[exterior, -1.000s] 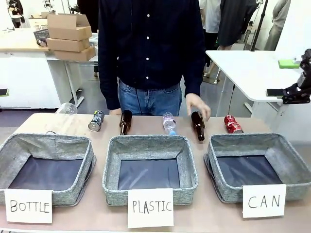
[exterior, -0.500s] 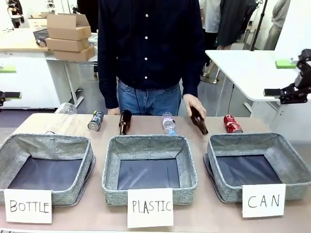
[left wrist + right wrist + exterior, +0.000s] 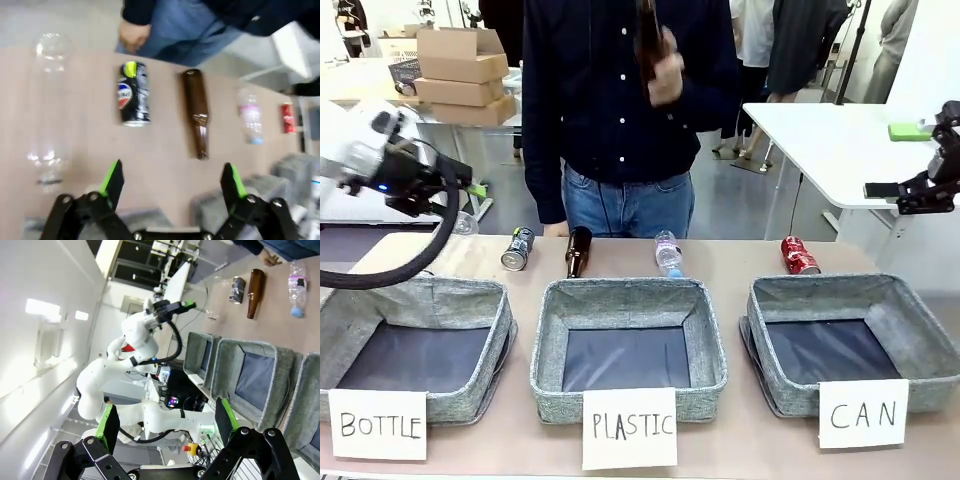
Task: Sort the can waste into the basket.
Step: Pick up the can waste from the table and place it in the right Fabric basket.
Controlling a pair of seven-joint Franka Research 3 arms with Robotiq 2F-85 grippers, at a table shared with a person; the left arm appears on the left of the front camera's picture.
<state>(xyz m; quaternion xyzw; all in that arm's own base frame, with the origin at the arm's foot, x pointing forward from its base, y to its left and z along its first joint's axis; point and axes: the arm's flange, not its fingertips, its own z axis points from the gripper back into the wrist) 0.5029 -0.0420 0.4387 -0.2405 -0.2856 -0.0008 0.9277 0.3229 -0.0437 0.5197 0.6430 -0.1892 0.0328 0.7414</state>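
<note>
The dark can (image 3: pixel 517 248) lies on its side at the table's far left, and the red can (image 3: pixel 800 255) lies at the far right, just behind the grey CAN basket (image 3: pixel 920 335) with its white sign (image 3: pixel 863 413). My left gripper (image 3: pixel 468 188) hangs open in the air up left of the dark can. Seen from the left wrist, that gripper (image 3: pixel 171 170) is empty, and the dark can (image 3: pixel 134 93) lies ahead of its left finger, with the red can (image 3: pixel 286 118) far off to the right. My right gripper (image 3: pixel 165 415) is open and empty, high off the table's right side.
A brown bottle (image 3: pixel 578 250), a small plastic bottle (image 3: pixel 667 253) and a clear bottle (image 3: pixel 47 105) lie in the same far row. The person holds another brown bottle (image 3: pixel 650 40) at chest height. The PLASTIC bin (image 3: pixel 628 300) and BOTTLE bin (image 3: pixel 410 300) stand left of the CAN basket.
The person picked up the right-hand brown bottle from the table and raised it to chest height. My left arm has swung into the front view from the left.
</note>
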